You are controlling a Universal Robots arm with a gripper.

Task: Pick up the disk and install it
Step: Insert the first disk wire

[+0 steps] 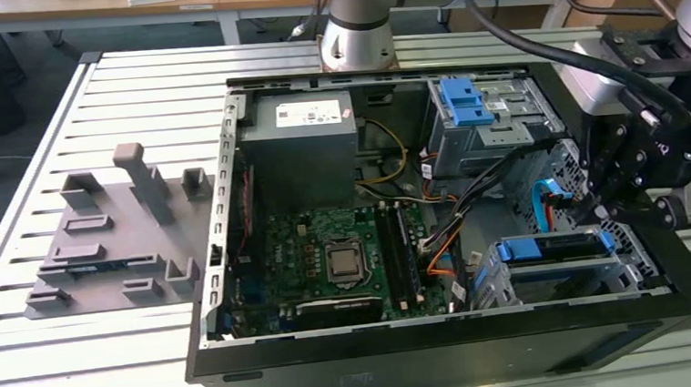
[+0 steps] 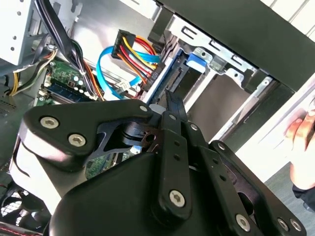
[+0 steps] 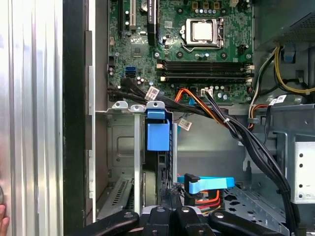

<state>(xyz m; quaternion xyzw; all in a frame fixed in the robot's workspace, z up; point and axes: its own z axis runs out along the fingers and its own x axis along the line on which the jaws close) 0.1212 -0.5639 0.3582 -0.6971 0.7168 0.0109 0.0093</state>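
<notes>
Poised with the gripper (image 1: 605,216) low over the lower drive cage (image 1: 631,269), at the corner of the open computer case (image 1: 455,359) on the exterior view's right. Cannot tell the jaws' state from either wrist view: open, closed or clamped (tips hidden behind the linkage). Appears to have the disk (image 3: 158,135) standing edge-on in that cage, blue carrier tab up, directly ahead of the gripper. Could snag the blue data cable (image 3: 206,184) or the coloured power leads (image 2: 135,54) just beside the slot, dragging a plug loose. Could also jam the carrier against the cage rails if tilted. Worth minding a person's hand (image 2: 301,147) close outside the case wall.
</notes>
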